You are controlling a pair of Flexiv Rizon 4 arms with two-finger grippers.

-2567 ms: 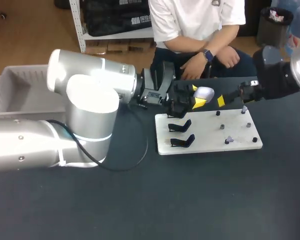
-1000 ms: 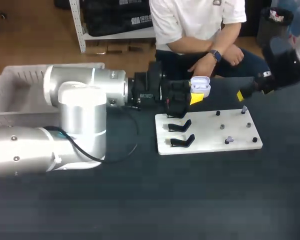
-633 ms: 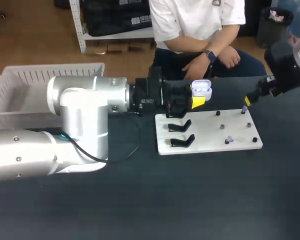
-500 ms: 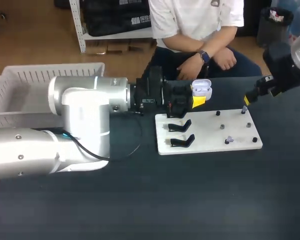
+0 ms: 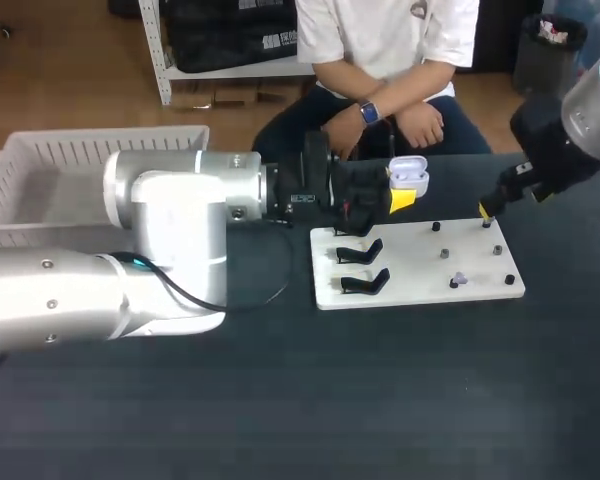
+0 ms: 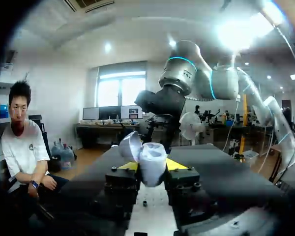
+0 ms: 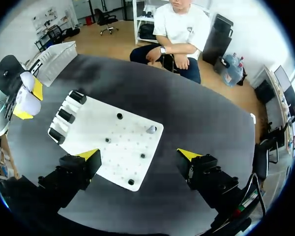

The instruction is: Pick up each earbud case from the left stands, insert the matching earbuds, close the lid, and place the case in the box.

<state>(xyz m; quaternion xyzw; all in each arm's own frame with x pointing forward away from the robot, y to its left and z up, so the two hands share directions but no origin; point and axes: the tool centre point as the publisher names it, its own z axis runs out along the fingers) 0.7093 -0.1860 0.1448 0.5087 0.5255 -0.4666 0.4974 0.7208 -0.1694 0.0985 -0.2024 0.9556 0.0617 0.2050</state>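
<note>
While lid open, case clamped in left tool.

The head camera sits high and to the rear, looking down on the dark worktop and the white board from some way off. The left wrist camera rides low and near level, looking along the left pincer, the earbud case close before it. The right wrist camera hangs high, looking down past the right pincer on the same board; the case shows in all three.
</note>
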